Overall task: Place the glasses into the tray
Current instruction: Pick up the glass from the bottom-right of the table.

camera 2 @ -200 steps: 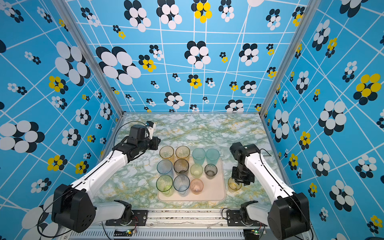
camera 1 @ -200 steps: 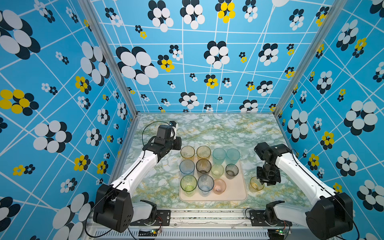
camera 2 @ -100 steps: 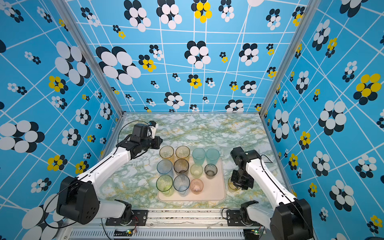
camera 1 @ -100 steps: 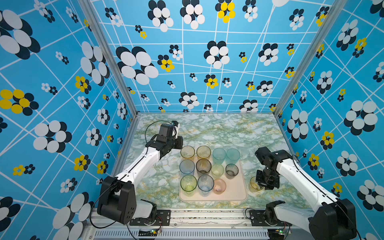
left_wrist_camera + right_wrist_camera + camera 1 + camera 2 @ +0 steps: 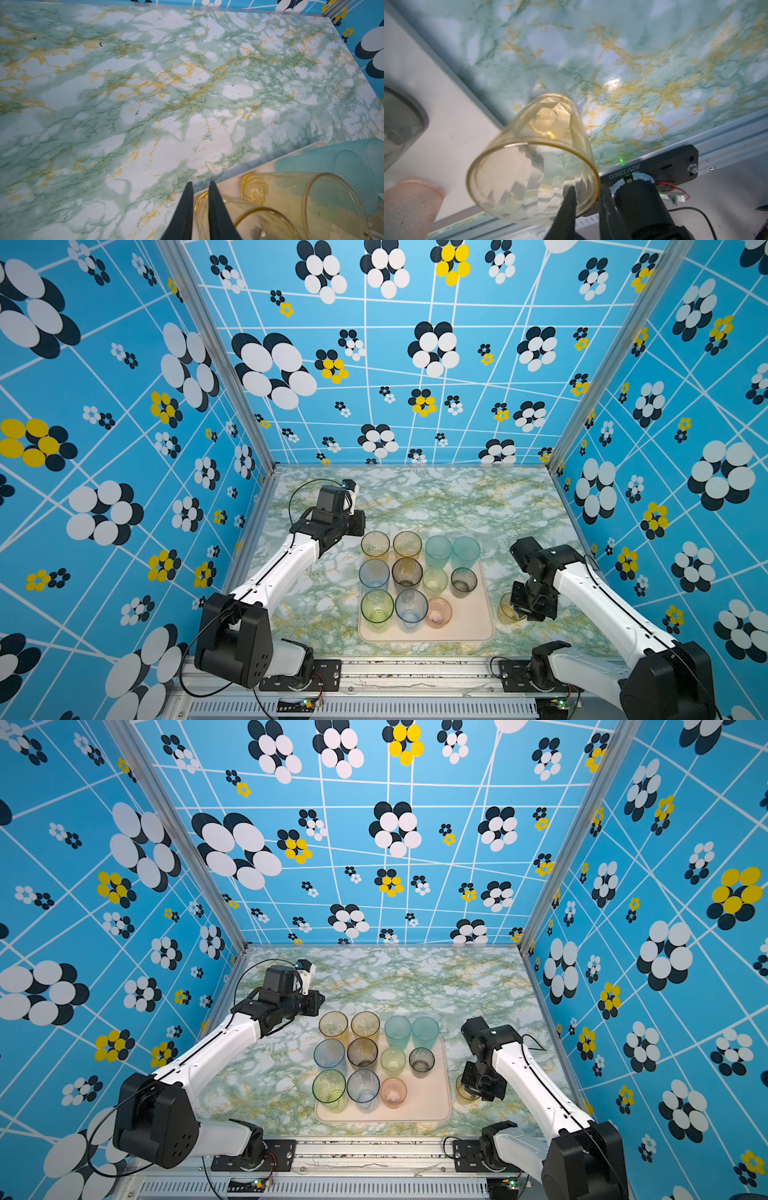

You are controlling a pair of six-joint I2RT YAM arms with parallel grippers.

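Observation:
The pale tray [image 5: 469,624] [image 5: 430,1104] lies front centre, and several tinted glasses stand upright in it. They are amber [image 5: 375,545], teal [image 5: 437,549], blue [image 5: 374,574], grey [image 5: 463,581], green [image 5: 377,608] and pink [image 5: 439,612]. One short amber glass [image 5: 507,610] [image 5: 463,1089] [image 5: 533,145] stands on the table just right of the tray. My right gripper [image 5: 517,608] [image 5: 586,190] is closing on its rim, one finger inside and one outside. My left gripper [image 5: 360,526] [image 5: 200,182] is slightly open and holds nothing. It hovers off the tray's far left corner, beside an amber glass [image 5: 249,218].
The tray's front right corner is bare. The green marble table [image 5: 436,497] stretches behind the tray to the back wall. Patterned walls close in both sides. A metal rail with the arm bases [image 5: 415,672] runs along the front edge.
My right gripper came down and forward onto the amber glass beside the tray, and its jaws narrowed. My left gripper drifted slightly right near the tray's far left corner.

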